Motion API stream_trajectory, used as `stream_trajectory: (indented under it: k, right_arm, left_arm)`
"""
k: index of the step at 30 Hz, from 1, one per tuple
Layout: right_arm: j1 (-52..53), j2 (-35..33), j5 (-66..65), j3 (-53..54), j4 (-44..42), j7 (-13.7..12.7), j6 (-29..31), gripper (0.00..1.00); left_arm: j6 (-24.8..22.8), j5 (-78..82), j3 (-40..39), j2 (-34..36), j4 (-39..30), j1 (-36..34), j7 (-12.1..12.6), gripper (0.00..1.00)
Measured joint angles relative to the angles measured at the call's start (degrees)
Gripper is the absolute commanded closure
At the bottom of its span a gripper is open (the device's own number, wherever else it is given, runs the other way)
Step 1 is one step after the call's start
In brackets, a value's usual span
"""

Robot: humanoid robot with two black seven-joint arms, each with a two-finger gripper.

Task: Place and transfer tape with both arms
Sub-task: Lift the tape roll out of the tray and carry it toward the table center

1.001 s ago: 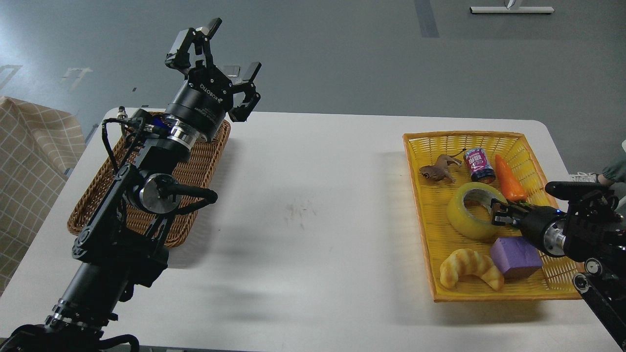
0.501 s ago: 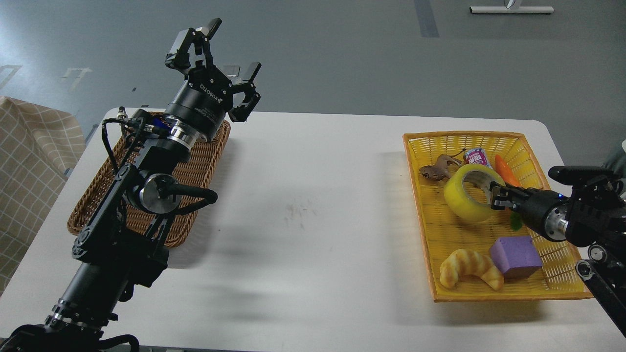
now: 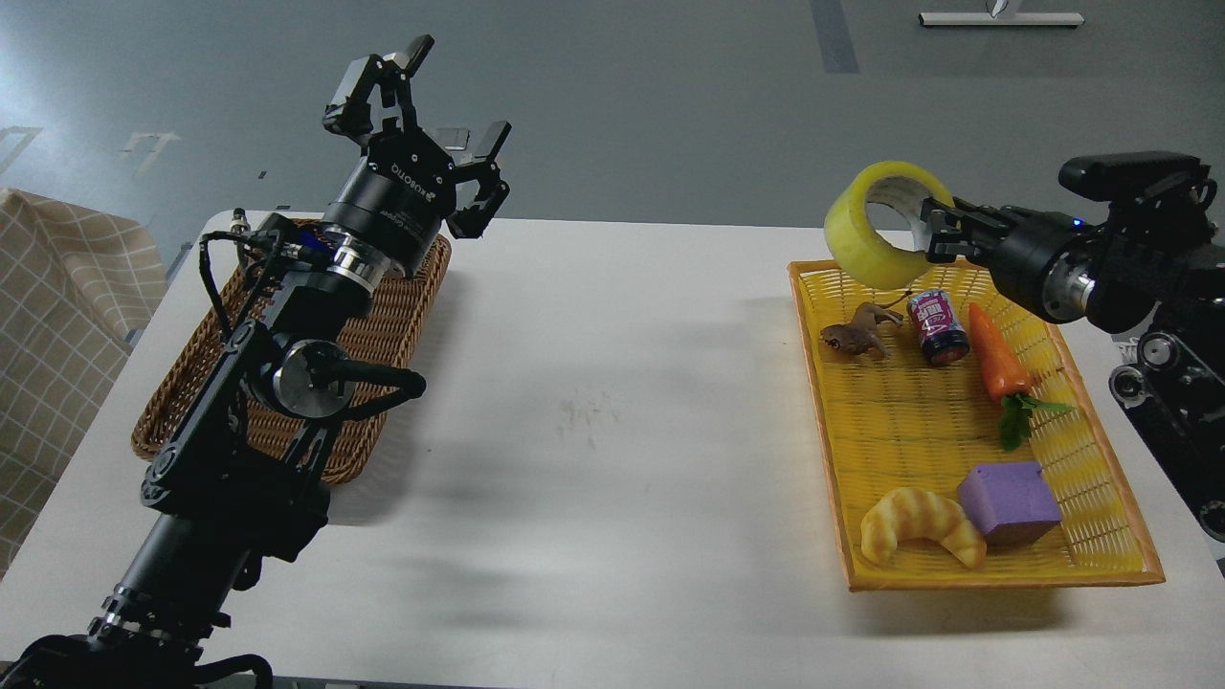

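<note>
The tape point(image 3: 873, 225), a yellow-green roll with a pale inner core, hangs in the air above the far edge of the yellow basket point(image 3: 1101, 574). My right gripper point(image 3: 933, 233) is shut on the roll's right wall, one finger inside the core. My left gripper point(image 3: 426, 105) is open and empty, held high above the far end of the brown wicker basket point(image 3: 172, 402) at the left.
The yellow basket holds a toy animal point(image 3: 858, 330), a purple can point(image 3: 938, 327), a carrot point(image 3: 995, 364), a purple block point(image 3: 1010, 500) and a croissant point(image 3: 921, 523). A white table point(image 3: 612, 431) spans between the two baskets. A checked cloth point(image 3: 57, 316) lies at far left.
My right gripper has lifted the tape out of the yellow basket and carried it up and toward the far edge. The left arm has not moved.
</note>
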Motion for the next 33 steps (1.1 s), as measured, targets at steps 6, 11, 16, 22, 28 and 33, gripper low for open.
stream_trajectory:
  k: [6, 11, 16, 22, 28, 33]
  right_arm:
    - [1.71, 5.83, -0.3, -4.58, -0.14, -0.01, 0.02, 1.0]
    - [4.81, 8.13, -0.44, -12.03, -1.05, -0.02, 0.02, 1.0]
    - [6.4, 12.45, -0.56, -15.48, -3.38, -0.04, 0.01, 0.99]
    - [7.1, 17.25, -0.69, -16.95, -7.0, -0.11, 0.0, 0.99]
    - [7.14, 21.29, -0.7, -18.52, -8.8, -0.04, -0.01, 0.99]
    - [7.14, 23.84, -0.77, -19.85, -10.6, -0.03, -0.01, 0.99]
  left_arm:
    - [-0.08, 0.03, 0.0, 0.27, 0.0, 0.0, 0.0, 0.02]
    - [-0.17, 0.02, 0.0, 0.65, 0.0, 0.06, 0.0, 0.02]
    - [-0.21, 0.02, 0.0, 0.81, -0.05, 0.11, 0.09, 0.02]
    - [-0.35, -0.06, -0.05, 1.58, -0.08, 0.11, 0.08, 0.02]
    - [-0.36, -0.07, -0.14, 1.67, -0.08, 0.11, 0.02, 0.02]
    - [-0.36, -0.07, -0.39, 1.73, -0.08, 0.16, -0.08, 0.02]
